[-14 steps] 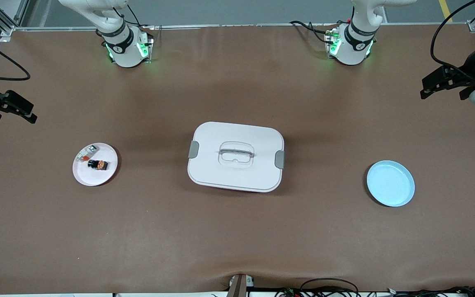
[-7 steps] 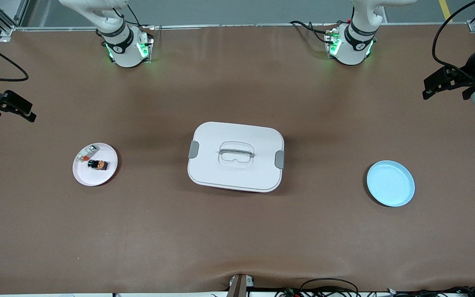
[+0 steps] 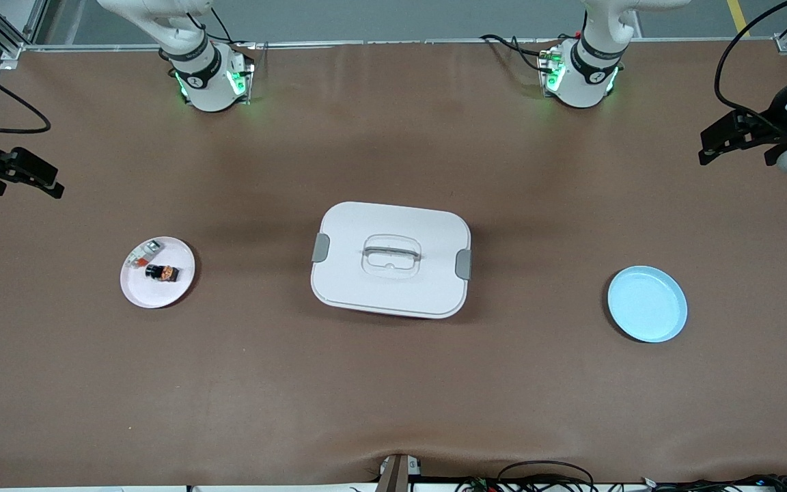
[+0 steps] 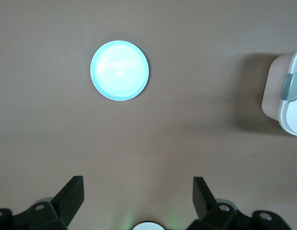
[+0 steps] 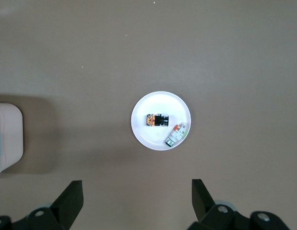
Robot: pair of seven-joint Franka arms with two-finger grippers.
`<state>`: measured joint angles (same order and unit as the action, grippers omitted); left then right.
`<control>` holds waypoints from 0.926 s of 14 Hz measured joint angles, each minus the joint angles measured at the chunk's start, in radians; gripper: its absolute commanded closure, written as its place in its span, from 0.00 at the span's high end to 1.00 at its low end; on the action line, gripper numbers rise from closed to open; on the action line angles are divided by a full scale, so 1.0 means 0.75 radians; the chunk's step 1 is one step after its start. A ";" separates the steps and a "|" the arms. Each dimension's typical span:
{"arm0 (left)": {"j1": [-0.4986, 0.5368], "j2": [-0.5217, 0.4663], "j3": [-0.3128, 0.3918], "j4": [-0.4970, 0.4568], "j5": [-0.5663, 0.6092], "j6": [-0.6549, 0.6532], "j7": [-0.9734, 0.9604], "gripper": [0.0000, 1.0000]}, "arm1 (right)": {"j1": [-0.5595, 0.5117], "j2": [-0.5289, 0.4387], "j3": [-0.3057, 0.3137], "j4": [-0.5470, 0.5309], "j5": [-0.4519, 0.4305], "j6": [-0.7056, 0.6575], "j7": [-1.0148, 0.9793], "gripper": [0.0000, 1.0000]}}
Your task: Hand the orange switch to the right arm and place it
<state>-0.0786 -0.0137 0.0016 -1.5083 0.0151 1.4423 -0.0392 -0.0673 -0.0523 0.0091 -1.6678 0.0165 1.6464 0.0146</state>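
The orange switch (image 3: 162,272), a tiny black block with orange markings, lies on a small white plate (image 3: 176,290) toward the right arm's end of the table. It also shows in the right wrist view (image 5: 156,120) on that plate (image 5: 148,136). My right gripper (image 3: 21,179) is open and empty, high over the bare table at that end (image 5: 137,191). My left gripper (image 3: 735,140) is open and empty, high over the table's other end (image 4: 138,189). A light blue plate (image 3: 647,304) lies bare toward the left arm's end (image 4: 119,70).
A grey-white part with a red-orange tab (image 3: 141,255) lies on the white plate beside the switch (image 5: 176,134). A large white lidded box with grey latches (image 3: 391,259) stands at the table's middle. Cables hang at the table's edge nearest the front camera.
Both grippers have shifted slightly at the table's ends. Nothing on the table has moved.
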 measured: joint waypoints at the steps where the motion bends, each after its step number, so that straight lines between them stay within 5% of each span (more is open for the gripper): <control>1: 0.000 0.000 0.000 -0.002 0.000 0.000 0.000 1.00 | 0.000 0.000 0.000 0.000 0.000 -0.001 0.000 1.00; 13: -0.004 0.000 -0.002 0.013 0.000 0.001 0.000 1.00 | 0.000 0.000 0.001 0.004 0.001 -0.003 0.000 1.00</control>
<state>-0.0817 -0.0137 -0.0001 -1.4985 0.0151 1.4428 -0.0394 -0.0673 -0.0524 0.0102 -1.6649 0.0169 1.6439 0.0147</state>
